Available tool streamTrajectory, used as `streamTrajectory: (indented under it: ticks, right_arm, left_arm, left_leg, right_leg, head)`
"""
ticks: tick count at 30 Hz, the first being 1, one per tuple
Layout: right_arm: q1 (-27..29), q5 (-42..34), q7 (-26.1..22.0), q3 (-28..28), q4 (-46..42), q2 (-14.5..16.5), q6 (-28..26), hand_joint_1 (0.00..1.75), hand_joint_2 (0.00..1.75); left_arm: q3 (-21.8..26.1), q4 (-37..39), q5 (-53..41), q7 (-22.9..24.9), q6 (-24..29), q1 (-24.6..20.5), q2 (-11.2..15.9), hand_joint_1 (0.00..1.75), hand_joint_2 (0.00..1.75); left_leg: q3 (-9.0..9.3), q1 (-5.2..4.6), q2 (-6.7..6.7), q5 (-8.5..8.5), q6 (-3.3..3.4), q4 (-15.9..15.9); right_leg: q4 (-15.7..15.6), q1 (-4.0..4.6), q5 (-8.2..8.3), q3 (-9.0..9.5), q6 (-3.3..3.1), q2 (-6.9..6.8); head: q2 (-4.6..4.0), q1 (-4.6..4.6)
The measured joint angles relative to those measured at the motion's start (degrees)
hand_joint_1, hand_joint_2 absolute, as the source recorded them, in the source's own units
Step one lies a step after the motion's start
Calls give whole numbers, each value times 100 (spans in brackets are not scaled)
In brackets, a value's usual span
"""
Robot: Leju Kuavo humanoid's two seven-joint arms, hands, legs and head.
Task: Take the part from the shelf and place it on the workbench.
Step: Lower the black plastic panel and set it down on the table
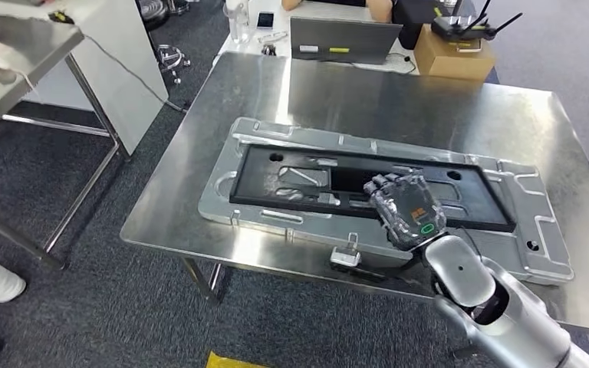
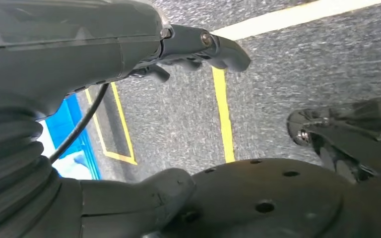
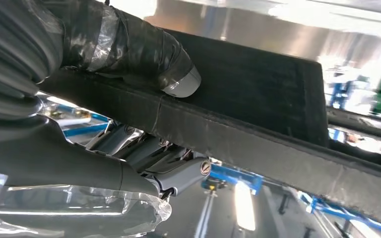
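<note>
Head view: grey carpet underfoot, a steel workbench (image 1: 460,115) ahead, a laptop (image 1: 345,38) and a cardboard box (image 1: 452,54) on a farther table. On the workbench, a silver metal fixture plate (image 1: 537,230) with the black rectangular frame part (image 1: 291,188) lying along it. Right hand (image 1: 403,208) clasped on the frame's near rail. Right wrist camera (image 1: 345,257) just beside the bench's near edge. Left wrist view: speckled grey floor with yellow tape lines (image 2: 223,119); left hand (image 2: 178,49) hung over it holding nothing, fingers loosely apart. Right wrist view: thumb (image 3: 178,79) pressed on one face of the black frame, darker fingers (image 3: 178,173) on the opposite face.
</note>
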Motion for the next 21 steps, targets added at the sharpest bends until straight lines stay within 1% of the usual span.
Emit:
streamTrajectory:
  ticks: [1, 3, 4, 5, 6, 7, 8, 9, 10, 11, 12, 13, 14, 15, 16, 18, 19, 20, 21]
  right_arm:
    - [49, -4, 1, -43, -66, -78, -9, 169, 175]
    - [171, -20, 2, -120, -198, -232, -23, 169, 175]
    - [233, -29, 3, -155, -257, -300, -33, 169, 175]
    - [290, -41, 4, -186, -309, -368, -45, 169, 175]
    - [344, -53, 7, -212, -348, -426, -58, 169, 175]
    - [403, -66, 10, -231, -382, -481, -67, 169, 175]
    - [472, -78, 13, -247, -410, -535, -75, 169, 175]
    - [548, -88, 14, -265, -436, -587, -77, 169, 175]
    - [618, -94, 15, -287, -461, -636, -78, 169, 175]
    - [674, -97, 16, -312, -484, -677, -79, 169, 175]
    - [713, -99, 18, -339, -507, -711, -79, 169, 175]
    - [736, -99, 20, -365, -526, -739, -82, 169, 175]
    - [752, -99, 21, -391, -545, -766, -85, 169, 175]
    - [765, -100, 20, -410, -560, -793, -87, 169, 175]
    - [777, -102, 18, -429, -575, -819, -90, 169, 175]
    - [813, -109, 12, -469, -613, -872, -89, 169, 175]
    - [831, -113, 10, -497, -632, -896, -88, 169, 175]
    - [848, -116, 9, -531, -649, -921, -88, 169, 175]
    - [867, -119, 8, -561, -657, -938, -87, 169, 175]
  left_arm:
    - [-8, 2, 14, 3, -2, -10, 3, 0, 175]
    - [-23, 4, 42, 7, -3, -24, 17, 0, 175]
    - [-28, 4, 52, 7, -4, -25, 25, 0, 175]
    - [-32, 5, 64, 8, -7, -30, 33, 0, 175]
    - [-36, 5, 78, 9, -9, -26, 38, 0, 175]
    - [-38, 5, 91, 11, -11, -26, 44, 0, 175]
    - [-39, 5, 107, 17, -12, -27, 49, 0, 175]
    - [-39, 5, 124, 25, -13, -22, 53, 0, 175]
    - [-39, 5, 140, 32, -13, -13, 57, 0, 175]
    - [-39, 5, 153, 38, -14, -2, 61, 0, 175]
    - [-39, 5, 161, 42, -14, 10, 64, 0, 175]
    - [-39, 7, 163, 44, -16, 19, 67, 0, 175]
    - [-39, 9, 163, 45, -20, 15, 69, 0, 175]
    - [-39, 10, 164, 46, -24, 6, 71, 0, 175]
    - [-39, 12, 166, 46, -28, -5, 71, 0, 175]
    - [-40, 10, 180, 47, -33, -24, 69, 0, 175]
    - [-40, 10, 191, 48, -33, -22, 68, 0, 175]
    - [-41, 9, 204, 49, -34, -19, 67, 0, 175]
    - [-42, 10, 214, 49, -34, -12, 67, 0, 175]
  left_leg:
    - [11, 0, 4, -15, -30, -18]
    - [56, -8, 28, -76, -94, -26]
    - [28, -12, 39, -142, -125, 85]
    - [-82, -9, 49, -249, -159, 326]
    - [-277, 8, 57, -373, -189, 679]
    - [-531, 23, 60, -493, -214, 1073]
    - [-765, 36, 63, -546, -238, 1390]
    - [-917, 48, 66, -486, -256, 1528]
    - [-962, 58, 69, -303, -268, 1444]
    - [-899, 68, 73, -28, -272, 1151]
    - [-778, 76, 77, 240, -265, 771]
    - [-640, 73, 81, 418, -252, 429]
    - [-543, 67, 82, 491, -220, 200]
    - [-492, 54, 82, 475, -183, 97]
    - [-474, 39, 77, 429, -142, 71]
    - [-441, 46, 71, 401, -59, 20]
    - [-405, 57, 71, 392, -20, -12]
    - [-363, 70, 75, 382, 15, -42]
    - [-327, 73, 78, 361, 42, -57]
  right_leg:
    - [-51, 14, -23, 21, -14, 3]
    - [-169, -32, -56, 124, -24, 6]
    - [-235, -59, -66, 198, -34, 0]
    - [-291, -85, -82, 273, -44, -6]
    - [-313, -83, -108, 326, -57, -10]
    - [-317, -85, -142, 364, -63, -15]
    - [-315, -85, -182, 403, -59, -15]
    - [-311, -88, -226, 452, -51, -16]
    - [-305, -92, -275, 509, -37, -12]
    - [-297, -97, -328, 573, -20, -6]
    - [-286, -101, -384, 631, 3, 1]
    - [-267, -94, -436, 671, 36, 12]
    - [-253, -85, -477, 690, 69, 21]
    - [-245, -78, -506, 693, 103, 26]
    - [-247, -74, -523, 694, 137, 29]
    - [-240, -92, -566, 711, 202, 21]
    - [-142, -100, -627, 680, 232, 18]
    - [77, -106, -732, 577, 256, 16]
    - [416, -111, -866, 392, 274, 14]
  head:
    - [0, 3]
    - [0, 1]
    - [0, -4]
    - [0, -8]
    - [0, -13]
    - [0, -13]
    - [0, -12]
    - [0, -13]
    - [0, -13]
    - [0, -13]
    - [0, -13]
    - [0, -13]
    - [0, -11]
    - [0, -9]
    - [0, -8]
    - [0, -4]
    - [0, -3]
    - [0, -1]
    - [0, 2]
